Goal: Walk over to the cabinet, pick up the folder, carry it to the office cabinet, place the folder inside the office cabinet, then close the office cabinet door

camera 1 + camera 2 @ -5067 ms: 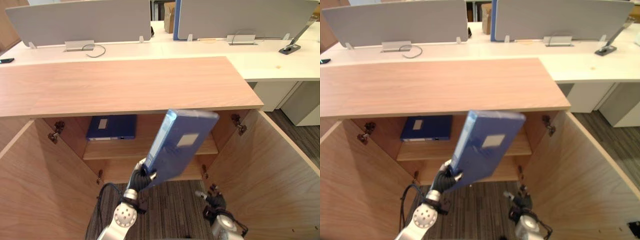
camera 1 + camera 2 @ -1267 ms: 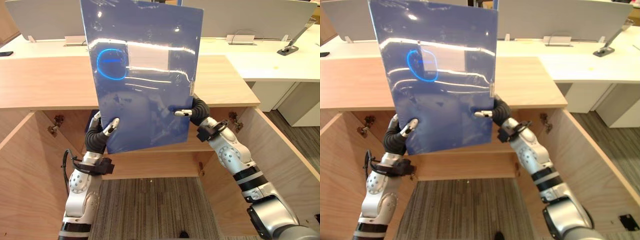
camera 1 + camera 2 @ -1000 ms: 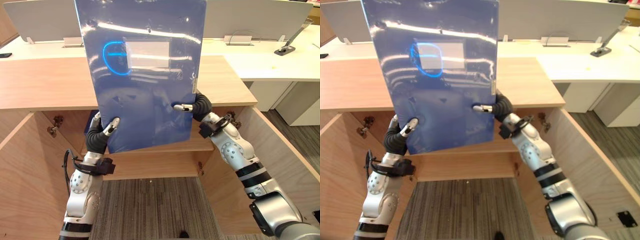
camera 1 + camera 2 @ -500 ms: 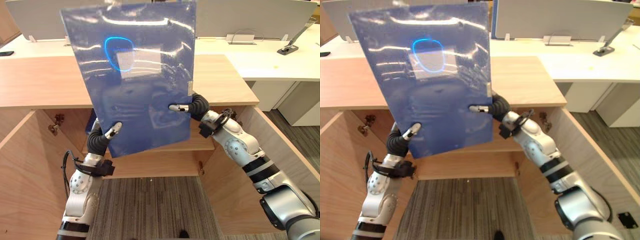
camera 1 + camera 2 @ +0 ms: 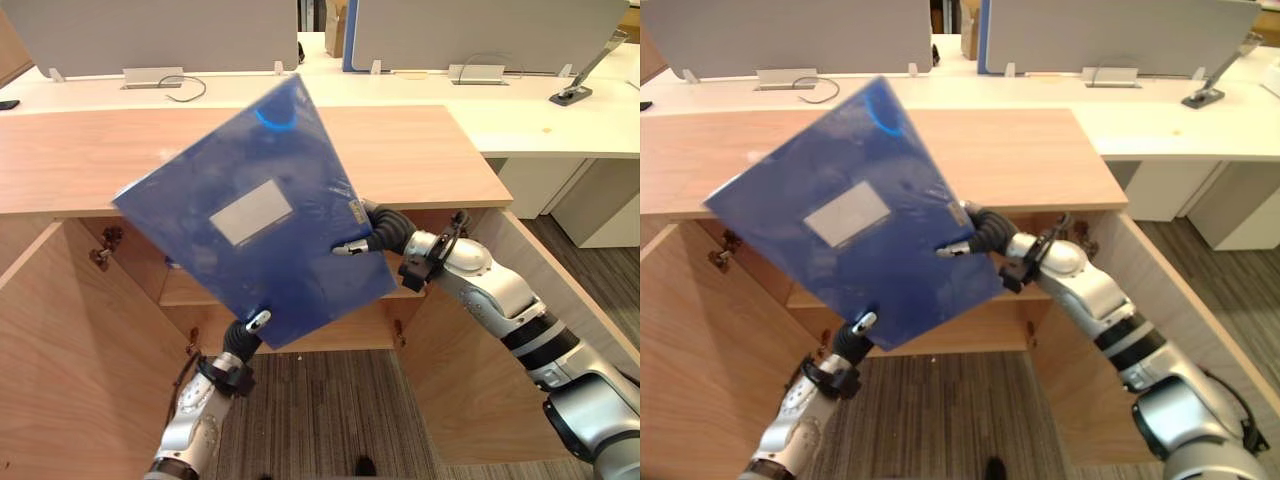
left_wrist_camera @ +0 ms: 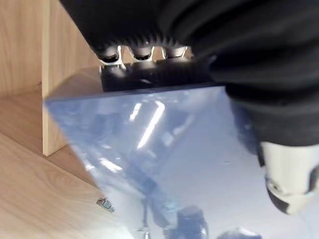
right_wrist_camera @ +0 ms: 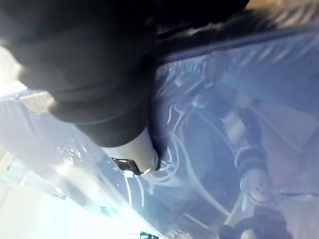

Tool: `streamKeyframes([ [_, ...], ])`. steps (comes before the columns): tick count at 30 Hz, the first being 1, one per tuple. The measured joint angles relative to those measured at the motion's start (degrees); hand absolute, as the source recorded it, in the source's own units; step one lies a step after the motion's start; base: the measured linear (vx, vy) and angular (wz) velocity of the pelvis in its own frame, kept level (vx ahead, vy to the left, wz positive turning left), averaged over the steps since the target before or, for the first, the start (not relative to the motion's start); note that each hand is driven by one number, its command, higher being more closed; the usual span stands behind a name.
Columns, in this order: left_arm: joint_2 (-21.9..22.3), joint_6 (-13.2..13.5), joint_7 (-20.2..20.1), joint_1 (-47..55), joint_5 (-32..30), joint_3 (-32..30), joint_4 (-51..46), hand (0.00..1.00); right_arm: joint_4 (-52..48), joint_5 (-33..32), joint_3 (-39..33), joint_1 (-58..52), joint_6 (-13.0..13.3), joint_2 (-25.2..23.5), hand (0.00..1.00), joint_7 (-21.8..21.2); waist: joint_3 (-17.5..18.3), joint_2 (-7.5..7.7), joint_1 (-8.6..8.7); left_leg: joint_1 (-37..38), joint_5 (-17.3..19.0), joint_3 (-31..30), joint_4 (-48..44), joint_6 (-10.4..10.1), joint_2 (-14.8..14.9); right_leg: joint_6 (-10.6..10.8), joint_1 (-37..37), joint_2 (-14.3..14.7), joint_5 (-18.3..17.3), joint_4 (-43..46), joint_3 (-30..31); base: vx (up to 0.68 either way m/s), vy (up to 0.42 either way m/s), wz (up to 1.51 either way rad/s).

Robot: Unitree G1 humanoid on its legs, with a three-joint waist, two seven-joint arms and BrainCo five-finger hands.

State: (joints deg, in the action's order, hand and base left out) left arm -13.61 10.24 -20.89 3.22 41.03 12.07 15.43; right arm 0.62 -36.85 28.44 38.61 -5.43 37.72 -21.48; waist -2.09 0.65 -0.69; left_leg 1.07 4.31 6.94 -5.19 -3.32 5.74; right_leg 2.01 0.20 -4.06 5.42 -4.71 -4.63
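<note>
- The blue folder (image 5: 300,265) hangs in mid-air at the centre of the left eye view, in front of the open cabinet. It is tilted so that one corner points to the upper centre and another to the lower centre.
- A pale rectangular label (image 5: 251,212) sits on the folder's front face, slanted with it.
- The left hand (image 5: 243,340) comes up from the lower left and is open at the folder's lowest corner. Its thumb lies on the front face and its fingers (image 6: 144,52) run along the edge behind.
- The right hand (image 5: 380,230) reaches in from the right and clamps the folder's right-hand edge, thumb on the front and fingers behind it.
- The cabinet's wooden top (image 5: 430,150) spans the middle of the frame behind the folder.
- Both cabinet doors stand open: the left door (image 5: 60,350) fills the lower left and the right door (image 5: 500,340) the lower right.
- An inner shelf (image 5: 185,290) shows just left of the folder's lower edge, with a hinge (image 5: 100,251) on the left wall.
- Striped grey carpet (image 5: 320,420) lies at the bottom centre.
- A white desk (image 5: 560,125) crosses the top of the frame with grey partition screens (image 5: 150,30) on it and a thin cable (image 5: 186,88) at the upper left.
</note>
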Motion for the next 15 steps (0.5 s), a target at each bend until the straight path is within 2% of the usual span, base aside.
streamKeyframes([
  [3,3.7,0.3,0.3,0.1,-1.2,-0.4,6.8,0.00,-4.8,2.9,-4.6,0.0,0.6,-1.6,1.00,-1.6,0.0,0.01,0.02,0.0,0.0,0.0,0.1,0.0,0.0,0.0,0.0,0.0,0.0,0.0,0.0,0.01,0.010,0.00],
  [6,5.6,-1.5,4.3,0.5,-2.8,-4.7,18.7,0.00,-8.4,-0.6,-9.4,-0.1,3.6,-7.7,1.00,-2.4,0.0,0.00,0.71,0.0,0.0,0.0,0.1,0.0,0.1,0.0,-0.2,0.1,0.0,0.1,0.2,-0.01,0.003,-0.01],
  [8,5.9,-3.2,7.7,0.6,-2.9,-13.0,31.4,0.00,-14.1,-1.4,-11.1,-0.3,6.9,-11.1,1.00,-2.2,0.1,0.12,1.14,0.1,0.0,0.0,0.1,0.0,0.2,0.0,-0.2,0.2,0.0,0.1,0.2,0.00,0.000,0.00],
  [10,5.3,-4.6,10.4,1.2,-1.9,-19.4,37.2,0.00,-16.5,-1.0,-11.2,-1.3,8.4,-11.4,1.00,-2.2,0.3,0.41,1.11,0.1,0.0,0.0,0.1,0.0,0.2,0.0,-0.1,0.1,-0.1,0.2,0.2,0.00,0.000,0.00],
  [15,3.2,-6.0,13.2,5.2,0.3,-29.7,44.3,0.00,-16.6,2.7,-10.5,-8.3,8.0,-12.1,1.00,-2.3,1.4,1.81,0.56,0.4,-0.5,-0.1,0.7,-0.1,0.1,0.0,-0.1,0.1,-0.1,0.3,0.2,0.00,0.000,0.00],
])
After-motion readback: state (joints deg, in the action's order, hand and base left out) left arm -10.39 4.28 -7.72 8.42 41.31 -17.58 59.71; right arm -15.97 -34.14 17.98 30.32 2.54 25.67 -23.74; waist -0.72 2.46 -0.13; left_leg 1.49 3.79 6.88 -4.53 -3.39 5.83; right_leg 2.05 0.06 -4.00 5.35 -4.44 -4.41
